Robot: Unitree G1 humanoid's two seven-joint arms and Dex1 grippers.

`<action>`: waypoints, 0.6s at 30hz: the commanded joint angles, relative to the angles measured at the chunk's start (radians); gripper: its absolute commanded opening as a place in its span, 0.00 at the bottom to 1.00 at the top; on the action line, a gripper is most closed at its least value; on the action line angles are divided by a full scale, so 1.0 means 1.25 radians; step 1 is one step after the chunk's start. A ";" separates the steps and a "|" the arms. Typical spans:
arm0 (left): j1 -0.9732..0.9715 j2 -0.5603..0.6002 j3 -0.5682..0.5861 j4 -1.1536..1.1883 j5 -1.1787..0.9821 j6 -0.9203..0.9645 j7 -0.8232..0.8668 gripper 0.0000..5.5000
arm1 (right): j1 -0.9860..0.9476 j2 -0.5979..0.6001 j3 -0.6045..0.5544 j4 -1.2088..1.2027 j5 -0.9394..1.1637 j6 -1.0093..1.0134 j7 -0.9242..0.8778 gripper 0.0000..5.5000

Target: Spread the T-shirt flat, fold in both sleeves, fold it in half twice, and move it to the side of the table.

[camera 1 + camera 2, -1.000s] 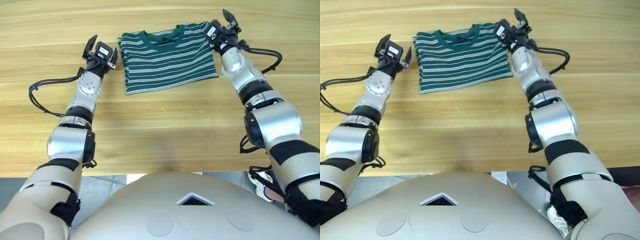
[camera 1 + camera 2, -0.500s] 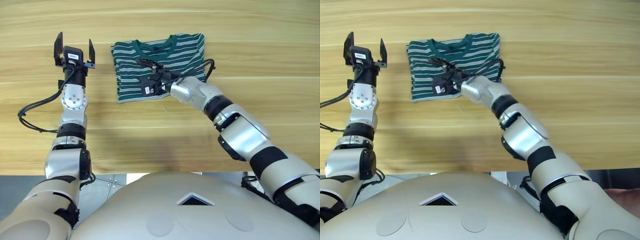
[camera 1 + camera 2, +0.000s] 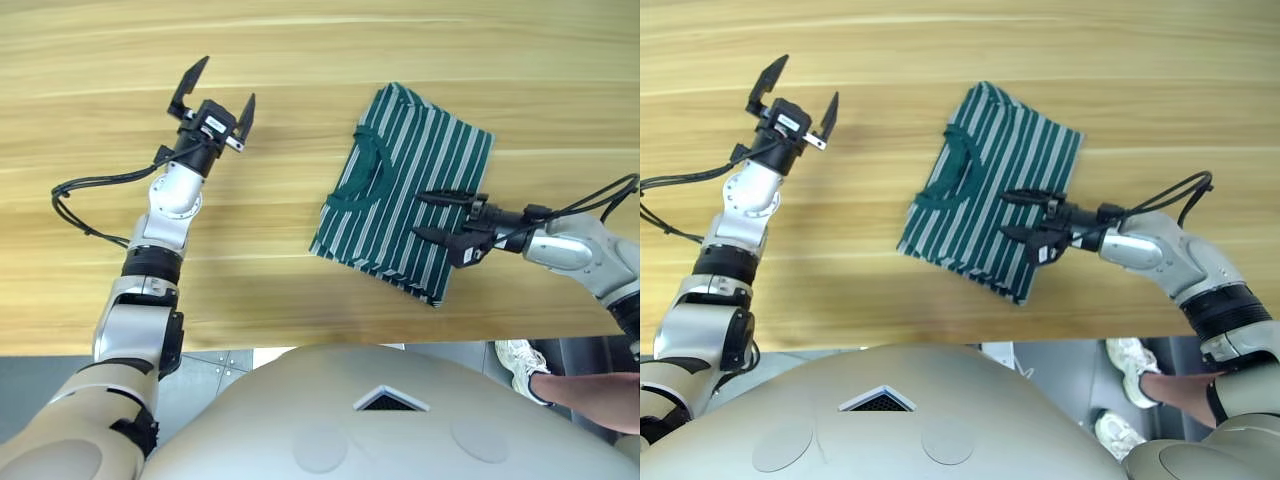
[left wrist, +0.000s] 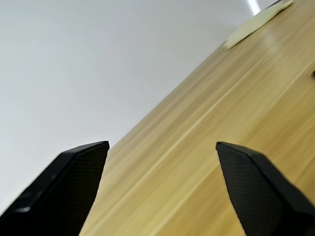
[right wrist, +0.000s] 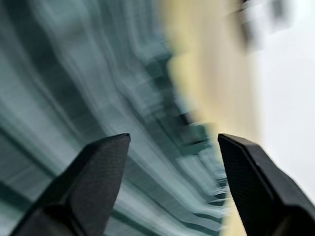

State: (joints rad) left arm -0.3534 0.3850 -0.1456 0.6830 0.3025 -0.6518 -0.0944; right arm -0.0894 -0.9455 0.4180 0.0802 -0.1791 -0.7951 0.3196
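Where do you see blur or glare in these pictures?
Right wrist view: the shirt smears into streaks, while the fingers are crisp. Left wrist view: the table grain is slightly streaked. Left eye view: even light, no harsh glare.

Bright, even light falls from above across the wooden worktop (image 3: 300,300), with no harsh glare on it. Shadows are soft and faint, a thin one hugging the near edge of the folded T-shirt (image 3: 405,190). The worktop's boards bow towards the head views' edges. A white light strip (image 4: 253,5) glares in the left wrist view.
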 commanded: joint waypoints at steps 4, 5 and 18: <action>-0.085 -0.064 -0.156 0.025 0.093 -0.048 -0.101 0.73 | 0.010 0.153 -0.214 -0.130 0.292 0.168 -0.077 0.60; -0.094 -0.078 -0.177 0.035 0.101 -0.058 -0.115 0.73 | 0.007 0.177 -0.232 -0.111 0.276 0.193 -0.096 0.60; -0.150 -0.119 -0.414 0.236 0.276 -0.168 -0.173 0.73 | -0.017 0.308 -0.288 -0.054 0.115 0.256 -0.104 0.60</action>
State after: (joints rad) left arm -0.5484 0.1557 -0.6363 0.9283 0.5444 -0.9425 -0.3506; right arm -0.0963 -0.5705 0.0519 0.0057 -0.0092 -0.4792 0.1710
